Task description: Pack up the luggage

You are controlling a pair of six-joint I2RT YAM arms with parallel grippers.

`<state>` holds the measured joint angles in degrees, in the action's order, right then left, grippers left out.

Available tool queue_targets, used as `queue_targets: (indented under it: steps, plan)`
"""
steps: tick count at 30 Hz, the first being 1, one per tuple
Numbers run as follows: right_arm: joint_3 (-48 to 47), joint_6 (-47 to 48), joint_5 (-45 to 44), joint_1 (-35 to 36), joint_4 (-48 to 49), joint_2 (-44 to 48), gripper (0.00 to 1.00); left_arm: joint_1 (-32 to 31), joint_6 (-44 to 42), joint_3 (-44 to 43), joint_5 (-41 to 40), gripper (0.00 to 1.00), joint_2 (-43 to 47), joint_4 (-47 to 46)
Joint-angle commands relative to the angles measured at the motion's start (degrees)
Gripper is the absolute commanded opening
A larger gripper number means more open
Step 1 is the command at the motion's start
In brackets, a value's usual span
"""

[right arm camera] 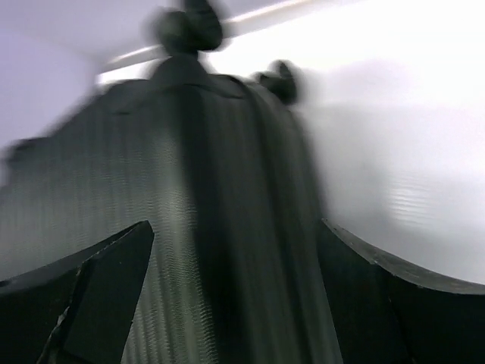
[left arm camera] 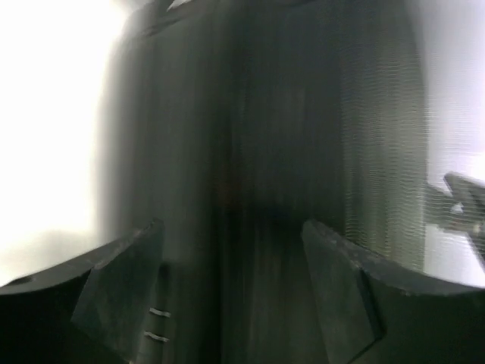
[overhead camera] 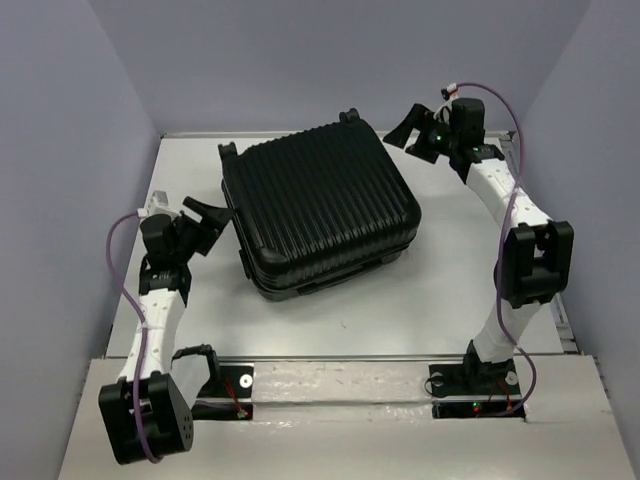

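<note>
At frame centre the closed suitcase (overhead camera: 318,205) lies flat, the wide-open left gripper (overhead camera: 207,222) just beside its left edge, nearer than the wide-open right gripper (overhead camera: 412,132) off its upper-right corner.

A pale grey table (overhead camera: 450,290) is boxed in by plain lavender walls (overhead camera: 330,60) at the back and both sides, with a lighter board (overhead camera: 340,410) along its near edge.

Black ribbed luggage (overhead camera: 320,205) (shut), flat on table (overhead camera: 455,290)
</note>
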<state>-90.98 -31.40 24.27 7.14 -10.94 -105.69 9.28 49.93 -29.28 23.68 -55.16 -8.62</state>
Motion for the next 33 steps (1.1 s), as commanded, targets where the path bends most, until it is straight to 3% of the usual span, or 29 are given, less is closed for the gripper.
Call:
queue_targets:
  steps: [1, 3, 5, 7, 10, 11, 15, 17, 19, 23, 29, 33]
  plan:
    - [-5.96, 2.65, 10.01, 2.00, -5.40, 5.85, 0.94, -0.93, -5.54, -8.34, 11.21, 0.87, 6.46, -2.19]
    - [-4.57, 4.49, 9.48, 2.00, -6.20, 7.07, 0.91, -0.40, -5.90, -7.90, 12.00, 0.87, 6.64, -1.14]
    - [-0.28, 6.86, 8.60, 2.00, -5.68, 9.09, 0.78, -0.14, -6.77, -7.11, 12.96, 0.87, 6.73, -0.26]
    - [4.29, 8.62, 8.07, 2.00, -4.19, 14.79, 0.47, 0.13, -7.83, -6.41, 13.06, 0.87, 7.08, 0.88]
    - [18.34, 11.18, 9.91, 2.00, 1.78, 28.22, 0.17, 0.13, -9.15, -4.57, 14.81, 0.84, 10.84, 1.94]
    - [22.73, 11.70, 10.35, 2.00, 3.54, 32.26, 0.15, 0.21, -9.67, -4.21, 15.51, 0.83, 11.64, 2.55]
    - [46.87, 14.78, 6.68, 2.00, 7.60, 50.37, 0.14, 0.21, -15.55, -2.72, 17.89, 0.77, 17.61, 12.01]
    - [53.07, 13.13, 1.50, 2.00, 7.86, 58.03, 0.15, 0.21, -16.44, -1.05, 17.98, 0.74, 21.90, 16.68]
    - [58.95, 9.01, -1.23, 2.00, 9.08, 62.16, 0.25, 0.13, -17.06, 0.44, 17.11, 0.72, 25.86, 21.25]
    - [66.78, 4.77, -4.48, 2.00, 14.88, 65.26, 0.45, 0.21, -15.66, 2.03, 14.22, 0.71, 30.62, 25.75]
    - [68.22, 7.92, -6.34, 2.00, 21.30, 58.59, 0.48, 0.21, -15.22, 4.75, 12.97, 0.71, 33.88, 29.19]
    - [68.30, 11.26, -0.99, 2.00, 27.10, 53.93, 0.49, 0.04, -15.04, 6.51, 15.69, 0.70, 34.06, 28.66]
